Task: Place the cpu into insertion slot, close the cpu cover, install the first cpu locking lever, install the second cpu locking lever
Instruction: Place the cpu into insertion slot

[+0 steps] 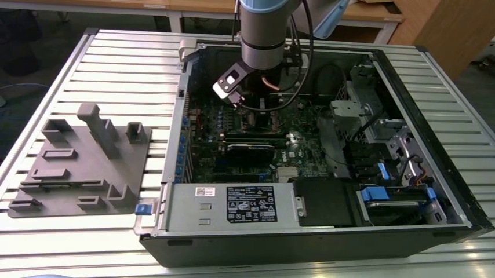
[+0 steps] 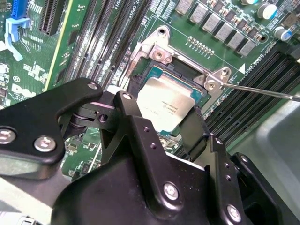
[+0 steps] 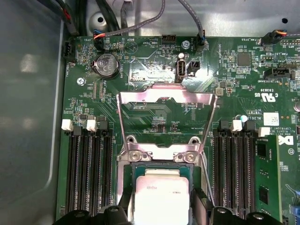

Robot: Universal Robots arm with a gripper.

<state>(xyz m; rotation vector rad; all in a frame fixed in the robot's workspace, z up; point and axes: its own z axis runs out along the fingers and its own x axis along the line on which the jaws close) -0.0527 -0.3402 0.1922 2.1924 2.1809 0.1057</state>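
Observation:
The cpu [image 2: 164, 105] [image 3: 161, 197], a small square chip with a dull silver face, lies in the insertion slot [image 2: 157, 56] on the green board. My gripper [image 2: 160, 112] [image 3: 162, 208] is down over it, one black finger beside each of two opposite edges, not yet shut on the chip. The cpu cover [image 3: 136, 98], a thin silvery frame, is swung open and stands beyond the socket. A thin metal locking lever [image 2: 262, 89] sticks out beside the socket, unlatched. In the exterior view the gripper [image 1: 244, 106] reaches down into the open computer case.
Black memory slots [image 3: 86, 173] flank the socket on both sides. The case walls [image 1: 433, 116] surround the board, with a grey box with a black label [image 1: 232, 202] at its near edge. A grey fixture plate [image 1: 77, 162] lies on the table at the exterior view's left.

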